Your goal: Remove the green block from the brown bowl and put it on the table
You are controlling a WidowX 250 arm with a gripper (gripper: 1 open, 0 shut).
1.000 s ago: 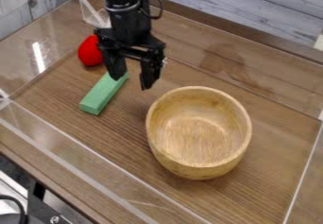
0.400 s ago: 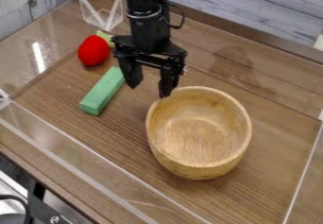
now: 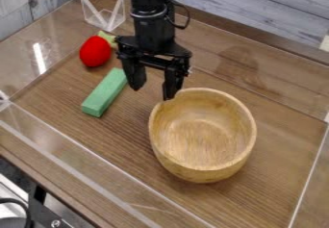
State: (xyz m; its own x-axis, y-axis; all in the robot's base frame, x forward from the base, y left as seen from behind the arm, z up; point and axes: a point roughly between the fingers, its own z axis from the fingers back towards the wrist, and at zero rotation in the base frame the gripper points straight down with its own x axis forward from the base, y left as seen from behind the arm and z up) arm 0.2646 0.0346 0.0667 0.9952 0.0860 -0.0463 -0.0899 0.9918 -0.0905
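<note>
The green block (image 3: 106, 93) lies flat on the table (image 3: 244, 63), left of the brown bowl (image 3: 202, 133) and apart from it. Nothing shows inside the bowl's hollow. My gripper (image 3: 153, 80) hangs pointing down just above the table between the block and the bowl's far-left rim. Its black fingers (image 3: 134, 77) are spread open with nothing between them. The left finger stands close to the block's upper end; whether it touches I cannot tell.
A red strawberry-shaped toy (image 3: 94, 50) sits behind the block at the left. Clear plastic walls (image 3: 38, 39) edge the table on the left and front. A white plank wall (image 3: 276, 6) runs along the back.
The gripper shifted right, from over the block's upper end toward the bowl's rim, staying open. Block, bowl and strawberry toy kept their places.
</note>
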